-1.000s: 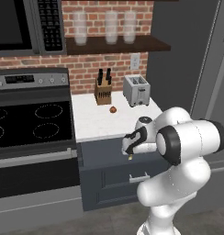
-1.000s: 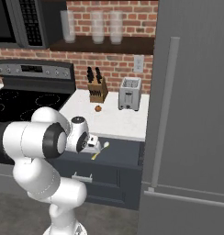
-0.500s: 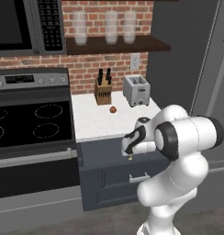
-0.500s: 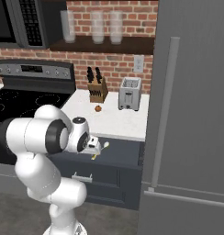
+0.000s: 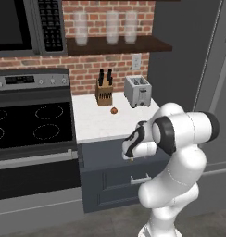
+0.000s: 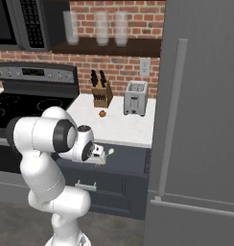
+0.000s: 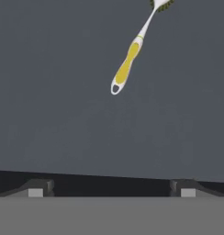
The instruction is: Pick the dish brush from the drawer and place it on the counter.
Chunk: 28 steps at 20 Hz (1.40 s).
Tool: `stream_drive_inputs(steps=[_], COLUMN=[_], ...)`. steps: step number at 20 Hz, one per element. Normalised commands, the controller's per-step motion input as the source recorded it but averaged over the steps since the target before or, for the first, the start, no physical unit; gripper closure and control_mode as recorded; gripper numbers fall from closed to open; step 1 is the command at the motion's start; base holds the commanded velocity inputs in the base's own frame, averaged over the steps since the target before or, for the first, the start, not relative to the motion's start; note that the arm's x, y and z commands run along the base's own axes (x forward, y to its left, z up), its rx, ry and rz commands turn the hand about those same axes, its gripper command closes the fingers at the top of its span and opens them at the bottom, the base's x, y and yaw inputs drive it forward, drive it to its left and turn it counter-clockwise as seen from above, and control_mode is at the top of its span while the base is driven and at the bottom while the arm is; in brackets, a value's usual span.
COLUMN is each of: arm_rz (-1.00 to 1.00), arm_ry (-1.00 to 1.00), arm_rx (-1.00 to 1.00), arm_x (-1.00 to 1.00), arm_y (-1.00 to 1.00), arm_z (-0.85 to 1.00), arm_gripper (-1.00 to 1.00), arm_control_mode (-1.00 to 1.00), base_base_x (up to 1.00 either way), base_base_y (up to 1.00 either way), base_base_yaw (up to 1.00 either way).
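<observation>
Pincer tips (image 7: 111, 187) are held wide apart and empty, pointed down into the open dark grey drawer (image 7: 54, 114). Ahead of them, well apart, the thin yellow-handled dish brush (image 7: 132, 55) is seen lying flat on the drawer floor, so it can be reached from above. The white speckled counter (image 5: 94, 122) is waiting beyond.

Glossy white arm (image 5: 179, 152) of bulbous rounded segments; dark grey bands ring the joints; a round dark cap sits on the wrist; two small dark fingertips (image 7: 36, 188)

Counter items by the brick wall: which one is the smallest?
The small round brown item, sitting alone in front of the knife block and toaster, far lower than both.
</observation>
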Motion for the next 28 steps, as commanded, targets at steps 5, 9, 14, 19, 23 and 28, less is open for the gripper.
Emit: stream_drive_inputs(steps=[5,9,14,19,23,28], arm_rz=[0.0,0.0,0.0,0.0,0.0,0.0], arm_ry=[0.06,0.08,0.06,0.06,0.05,0.07], arm_rx=[0.0,0.0,0.0,0.0,0.0,0.0], arm_x=[-0.01,-0.21,-0.43,-0.58,-0.71,-0.7], arm_y=[0.0,-0.01,-0.05,-0.14,-0.21,-0.11], arm_z=[-0.1,-0.06,-0.02,0.0,0.0,0.0], arm_gripper=[-1.0,-1.0,-1.0,-1.0,-1.0,-1.0], arm_control_mode=[-1.0,-1.0,-1.0,-1.0,-1.0,-1.0], base_base_x=[0.0,0.0,0.0,0.0,0.0,0.0], base_base_y=[0.0,0.0,0.0,0.0,0.0,0.0], base_base_yaw=[0.0,0.0,0.0,0.0,0.0,0.0])
